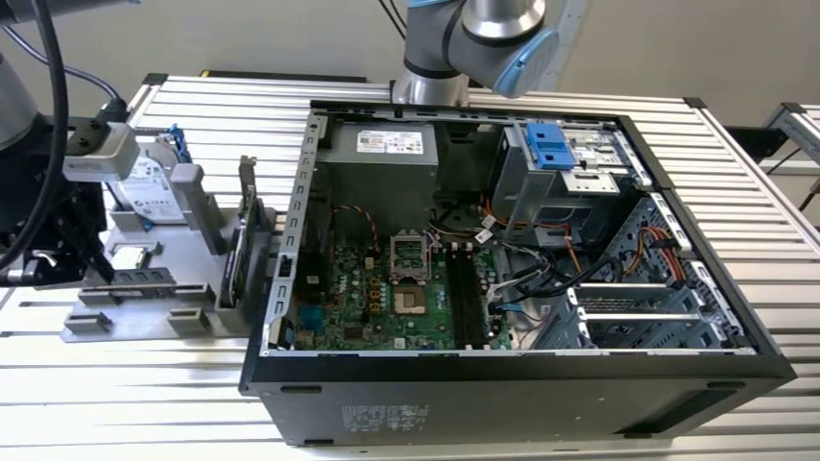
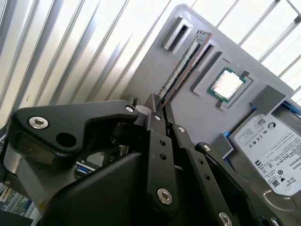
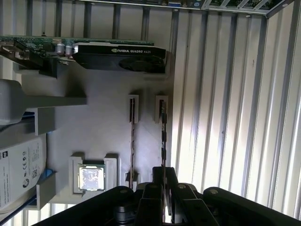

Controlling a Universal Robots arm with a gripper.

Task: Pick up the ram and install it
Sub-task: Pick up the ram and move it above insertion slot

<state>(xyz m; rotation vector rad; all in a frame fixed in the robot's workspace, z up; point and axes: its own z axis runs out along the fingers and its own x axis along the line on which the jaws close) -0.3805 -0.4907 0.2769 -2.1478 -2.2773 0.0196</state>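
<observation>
In the exterior view, a gray fixture (image 1: 129, 288) sits on the slatted table (image 1: 129, 403) at the view's left. It carries a hard drive (image 1: 148, 192) and, on its case-facing edge, an upright expansion card (image 1: 244, 240). The open case (image 1: 513, 384) lies to the right of the fixture, with the motherboard (image 1: 384, 298) exposed. In both wrist views the ram (image 3: 163, 141) is held on edge above the fixture, and the outer slot, close to the fixture's border, is empty. A parallel slot (image 3: 132, 108) runs just beside it, and a processor (image 3: 91, 178) rests in a square pocket beyond that slot. The gripper (image 3: 163, 173) is positioned over the near end of the ram. Its fingers (image 2: 153, 106) are drawn close together, one on each face of the board, pinching the ram's end.
</observation>
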